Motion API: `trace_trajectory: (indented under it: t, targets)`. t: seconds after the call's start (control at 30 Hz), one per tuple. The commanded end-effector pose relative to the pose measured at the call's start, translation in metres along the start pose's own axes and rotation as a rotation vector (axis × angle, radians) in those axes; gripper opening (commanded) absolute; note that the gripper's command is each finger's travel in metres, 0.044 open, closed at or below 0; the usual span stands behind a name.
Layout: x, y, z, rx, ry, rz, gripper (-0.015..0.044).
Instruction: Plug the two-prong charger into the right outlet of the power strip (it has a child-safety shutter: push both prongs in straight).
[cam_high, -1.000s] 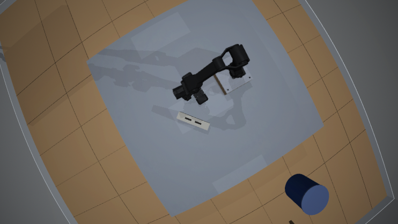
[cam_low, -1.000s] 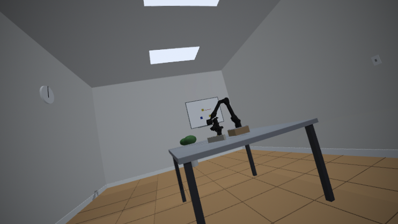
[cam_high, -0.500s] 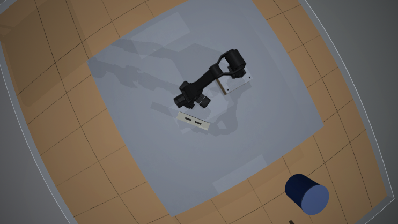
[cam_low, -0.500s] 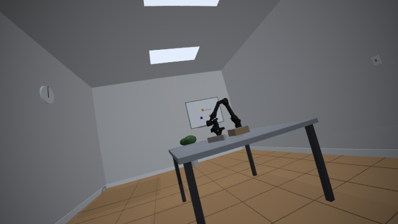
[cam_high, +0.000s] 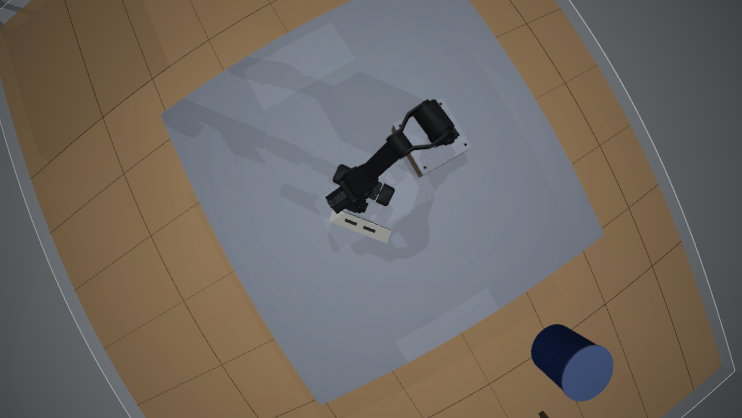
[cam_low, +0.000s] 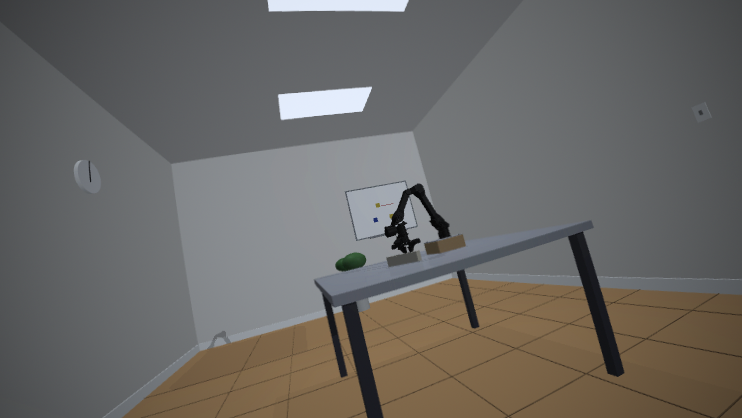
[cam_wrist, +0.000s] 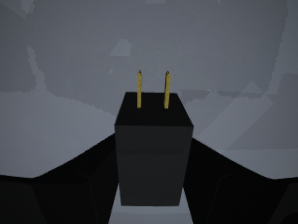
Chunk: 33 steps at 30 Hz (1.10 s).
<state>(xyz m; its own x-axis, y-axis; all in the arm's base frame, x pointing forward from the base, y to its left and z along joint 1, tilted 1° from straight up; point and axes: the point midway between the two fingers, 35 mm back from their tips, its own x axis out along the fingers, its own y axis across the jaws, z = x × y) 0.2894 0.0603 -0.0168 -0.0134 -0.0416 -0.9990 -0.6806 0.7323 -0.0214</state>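
My gripper (cam_low: 406, 248) (cam_wrist: 150, 138) is shut on the black charger (cam_wrist: 152, 172), whose body sits between both fingers. Its two gold prongs (cam_wrist: 139, 90) (cam_wrist: 167, 90) stick out side by side, bare along the part that shows. The off-white power strip (cam_high: 359, 225) (cam_low: 404, 260) lies on the table, with two dark outlets (cam_high: 350, 221) (cam_high: 369, 228) on top. In the top view the arm's end overhangs the strip's long edge, and the charger is hidden beneath it. In the exterior view the gripper hangs just above the strip. The strip does not show in the wrist view.
The grey table (cam_high: 467, 218) (cam_low: 519, 244) carries the arm's base block (cam_high: 441, 163) (cam_low: 445, 244) close behind the strip. A green rounded object (cam_low: 354, 260) shows by the table's far left end. A blue cylinder (cam_high: 586, 372) is beyond the table's edge in the top view.
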Motion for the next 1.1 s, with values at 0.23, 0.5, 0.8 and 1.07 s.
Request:
trace_trajectory:
  t: [0.23, 0.5, 0.8, 1.07]
  targets:
    - [-0.002, 0.0, 0.017, -0.027, -0.005, -0.009, 0.0]
    - [-0.003, 0.001, 0.027, -0.037, -0.006, -0.01, 0.0]
    - [-0.003, 0.003, 0.039, -0.048, -0.007, -0.01, 0.0]
    - [-0.004, 0.005, 0.049, -0.058, -0.008, -0.011, 0.0]
